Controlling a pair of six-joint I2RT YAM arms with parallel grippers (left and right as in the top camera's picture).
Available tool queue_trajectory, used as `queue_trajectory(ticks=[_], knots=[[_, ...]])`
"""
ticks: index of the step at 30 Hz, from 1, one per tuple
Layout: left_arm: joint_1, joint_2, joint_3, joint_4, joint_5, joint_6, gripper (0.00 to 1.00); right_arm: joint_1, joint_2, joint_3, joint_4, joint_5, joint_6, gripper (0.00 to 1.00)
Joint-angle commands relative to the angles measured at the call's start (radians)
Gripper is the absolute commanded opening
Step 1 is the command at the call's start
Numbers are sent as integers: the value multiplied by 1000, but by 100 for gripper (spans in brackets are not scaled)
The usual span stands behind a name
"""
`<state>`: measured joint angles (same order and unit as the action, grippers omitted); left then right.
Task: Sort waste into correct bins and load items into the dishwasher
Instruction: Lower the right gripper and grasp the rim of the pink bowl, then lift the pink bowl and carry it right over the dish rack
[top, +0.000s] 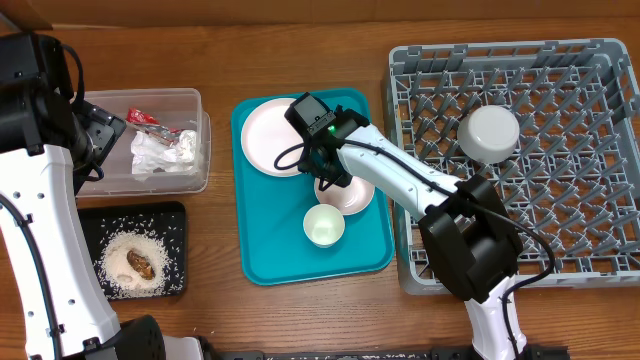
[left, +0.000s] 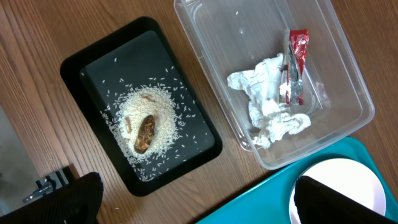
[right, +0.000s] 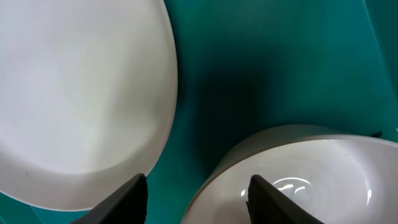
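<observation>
Caught the right gripper with its fingers apart, straddling the wall of the pale pink bowl. One finger hung over the inside, the other outside. Noticed a sliver of teal between that outer finger and the bowl, so not pinched on it as far as could be seen.

Found that bowl toward the right edge of the teal tray. Had the flat white plate just beside it in the tray's far left corner, and the small white cup closer to the tray's near edge.

Spotted the left gripper spread wide with nothing between the fingers, hanging above the left part of the tabletop. Plain brown wood grain all over, and couldn't see any room past it.

Over by the tabletop's left edge:
- Found the clear tub holding the crumpled napkin and the red wrapper.
- Just nearer than that, saw the black tray with a heap of rice and a brown lump in the middle.

Took up the whole right side with the grey dish rack, with the grey-white bowl sat rim-down toward its far edge.

Lost part of the pink bowl and parts of the rack's left and near sides under the right arm from overhead. Got both plate and pink bowl cut off at the edges in the right wrist view.
</observation>
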<state>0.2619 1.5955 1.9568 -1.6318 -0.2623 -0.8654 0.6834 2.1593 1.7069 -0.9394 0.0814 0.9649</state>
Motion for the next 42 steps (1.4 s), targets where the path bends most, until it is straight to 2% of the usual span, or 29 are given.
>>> queue_trajectory(ticks=[1,10,13,14,16,22,29,35,42], knots=[[0,3,4,-2,-2,-18,100,6,13,-23,7,14,9,54],[0,3,4,-2,-2,-18,100,9,13,-60,42,3,8,43],[0,3,4,-2,-2,-18,100,9,13,-58,41,3,8,32],[0,3,4,-2,-2,-18,100,9,13,-56,41,-2,6,23],[0,3,4,-2,-2,-18,100,9,13,-54,44,-21,4,16],[0,3,4,-2,-2,-18,100,9,13,-22,44,-42,-34,4],[0,3,4,-2,-2,-18,100,9,-2,101,-21,-68,-91,4],[0,3,4,-2,-2,-18,100,-16,-46,303,-161,-56,-227,4],[0,3,4,-2,-2,-18,100,-166,-128,526,-390,-47,-290,4]])
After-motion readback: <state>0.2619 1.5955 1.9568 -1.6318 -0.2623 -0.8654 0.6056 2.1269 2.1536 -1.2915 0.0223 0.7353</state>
